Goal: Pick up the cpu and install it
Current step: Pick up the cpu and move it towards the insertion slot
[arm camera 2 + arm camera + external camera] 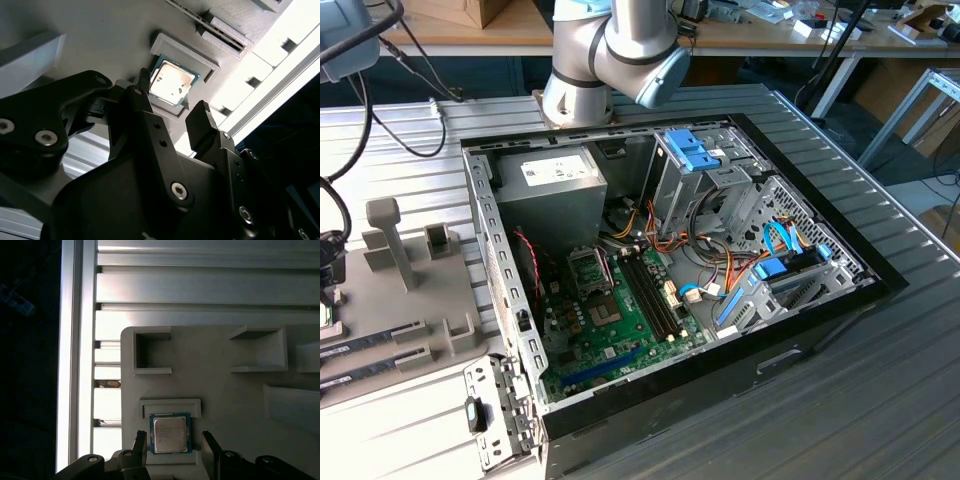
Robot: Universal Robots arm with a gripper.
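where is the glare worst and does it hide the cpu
Second wrist view: a bright reflection washes out the cpu lid, green rim visible. First wrist view: cpu evenly lit, but the slatted table blows out white. Exterior view: even light, shadow deep inside the computer case.

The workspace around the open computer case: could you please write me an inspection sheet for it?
Surface: ribbed metal table, carrying the open computer case and a grey tray.
Job's things: cpu lying flat in a recess of the grey tray; green motherboard inside the case.
Clutter: small items on the bench behind.
Grippers: gripper open, one finger on each side of the cpu, not closed on it.
Cables: orange and yellow wires inside the case; black cables at the exterior view's left.
Surroundings: robot arm base behind the case.
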